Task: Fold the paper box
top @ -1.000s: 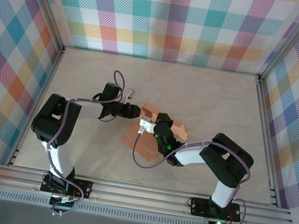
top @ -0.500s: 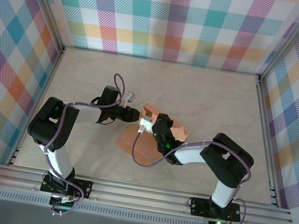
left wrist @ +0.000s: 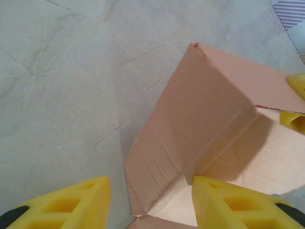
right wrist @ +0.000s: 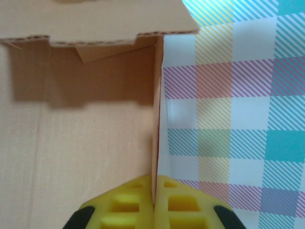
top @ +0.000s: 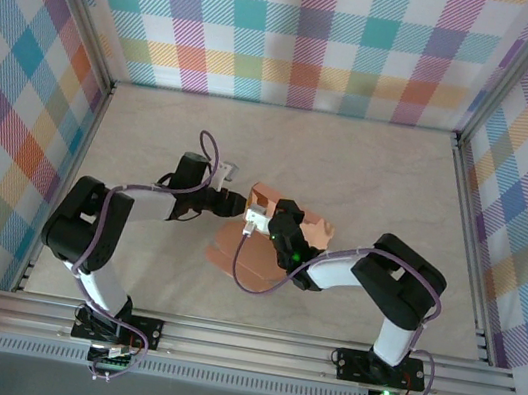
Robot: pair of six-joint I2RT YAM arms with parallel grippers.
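The paper box is salmon-orange card, partly folded, lying mid-table with one wall raised at its far end. My left gripper reaches it from the left. In the left wrist view the left gripper is open and straddles a corner of the box, one finger outside over the table and the other over the box's pale inside. My right gripper comes in from the right. In the right wrist view the right gripper is shut on the thin edge of an upright box wall.
The pale marbled table lies open around the box. Plaid walls and aluminium frame rails bound the workspace. The right gripper's yellow fingertips show at the far side of the box in the left wrist view.
The left arm's elbow has swung a little to the left while its gripper stays at the box. The right gripper keeps its hold on the wall; the box has barely shifted.
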